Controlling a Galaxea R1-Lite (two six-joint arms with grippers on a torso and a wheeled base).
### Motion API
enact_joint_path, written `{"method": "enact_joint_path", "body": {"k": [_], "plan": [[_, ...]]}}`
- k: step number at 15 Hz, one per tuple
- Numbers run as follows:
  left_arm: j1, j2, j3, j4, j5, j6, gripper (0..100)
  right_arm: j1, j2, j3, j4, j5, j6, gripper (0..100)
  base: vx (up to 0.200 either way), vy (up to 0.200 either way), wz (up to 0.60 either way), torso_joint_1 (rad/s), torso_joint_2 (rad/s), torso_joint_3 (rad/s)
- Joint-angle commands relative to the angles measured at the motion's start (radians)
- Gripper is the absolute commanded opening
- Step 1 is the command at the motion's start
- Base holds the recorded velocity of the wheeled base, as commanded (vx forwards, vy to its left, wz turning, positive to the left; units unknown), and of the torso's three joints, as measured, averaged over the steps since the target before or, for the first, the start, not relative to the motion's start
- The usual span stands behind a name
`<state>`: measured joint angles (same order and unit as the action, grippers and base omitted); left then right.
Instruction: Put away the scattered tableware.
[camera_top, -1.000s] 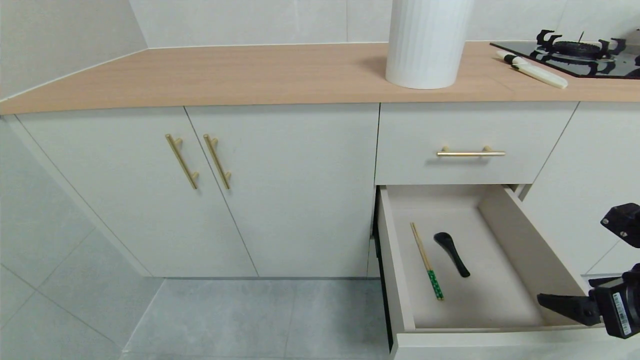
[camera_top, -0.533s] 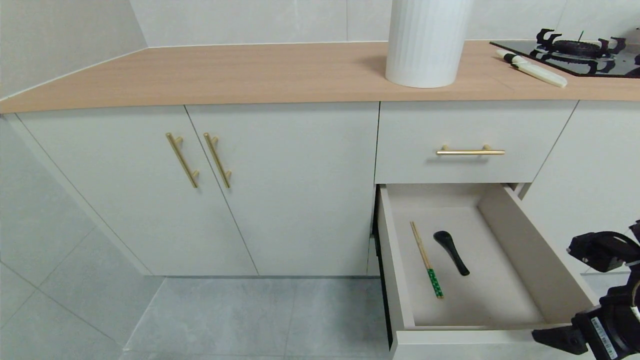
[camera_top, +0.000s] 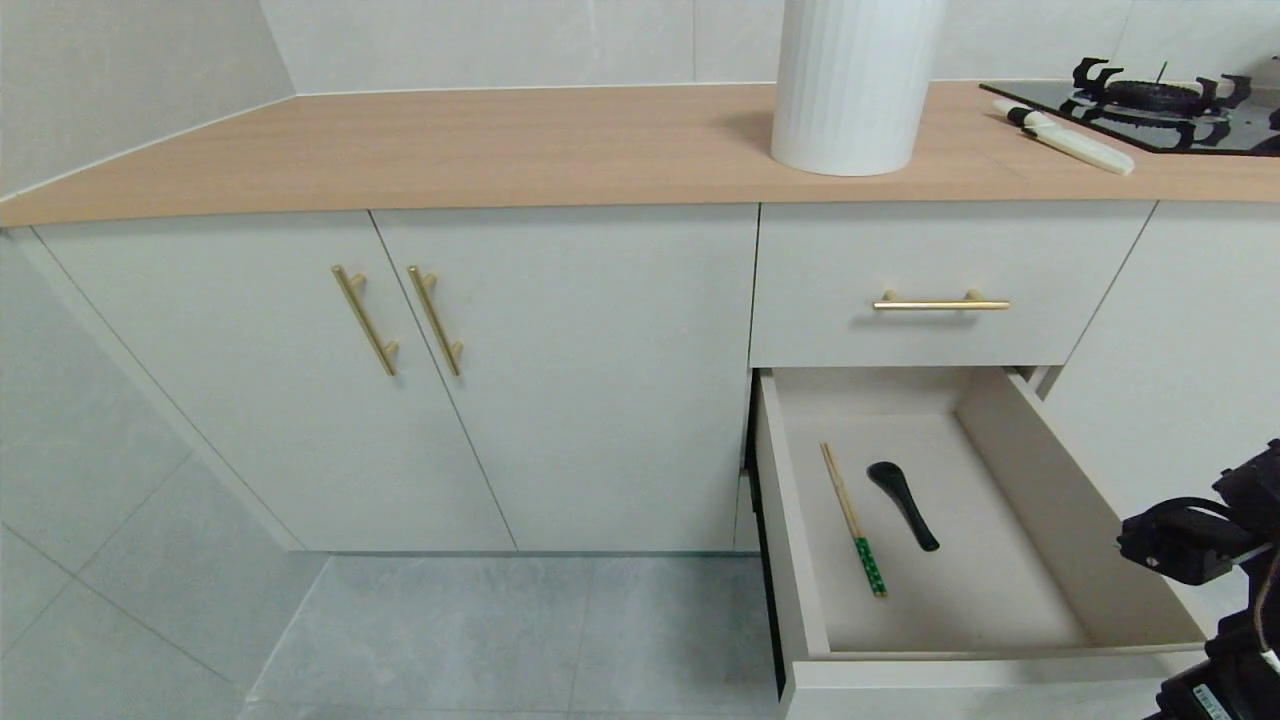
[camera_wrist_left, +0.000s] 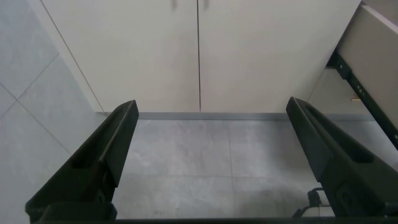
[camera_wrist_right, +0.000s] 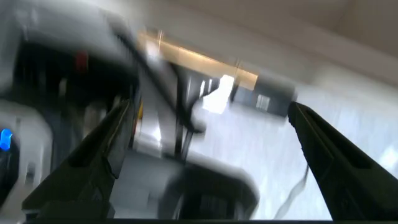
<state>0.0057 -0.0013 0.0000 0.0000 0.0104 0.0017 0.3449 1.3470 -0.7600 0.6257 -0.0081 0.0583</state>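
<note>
The head view looks forward and down from above the table (camera_top: 450, 150), over the cabinet doors (camera_top: 560, 380), the floor (camera_top: 450, 640) and the open drawer (camera_top: 1060, 520). The left wrist view sits low and near, facing the same doors (camera_wrist_left: 249, 50), floor (camera_wrist_left: 205, 162) and one side of the drawer (camera_wrist_left: 373, 43) between the left gripper's (camera_wrist_left: 211, 104) spread fingers (camera_wrist_left: 106, 162). The right wrist view is too blurred to tell where it faces.

The right gripper (camera_wrist_right: 208, 134) has pulled back from the drawer's (camera_top: 950, 685) front right corner, sliding out toward five o'clock.
</note>
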Motion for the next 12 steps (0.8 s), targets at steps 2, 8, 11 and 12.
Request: {"method": "enact_joint_path", "body": {"k": [2, 8, 11, 12], "plan": [[0.0, 0.001, 0.0, 0.0, 0.0, 0.0, 100, 0.025, 0.113, -0.062, 0.038, -0.001, 0.066, 100, 0.0, 0.0, 0.0, 0.0, 0.0, 0.0], [0.0, 0.001, 0.0, 0.0, 0.0, 0.0, 100, 0.031, 0.239, -0.071, -0.009, -0.016, 0.149, 100, 0.0, 0.0, 0.0, 0.0, 0.0, 0.0], [0.0, 0.001, 0.0, 0.0, 0.0, 0.0, 100, 0.031, 0.231, -0.058, -0.078, -0.039, 0.153, 100, 0.0, 0.0, 0.0, 0.0, 0.0, 0.0], [0.0, 0.001, 0.0, 0.0, 0.0, 0.0, 100, 0.031, 0.228, -0.045, -0.092, -0.05, 0.153, 100, 0.0, 0.0, 0.0, 0.0, 0.0, 0.0]]}}
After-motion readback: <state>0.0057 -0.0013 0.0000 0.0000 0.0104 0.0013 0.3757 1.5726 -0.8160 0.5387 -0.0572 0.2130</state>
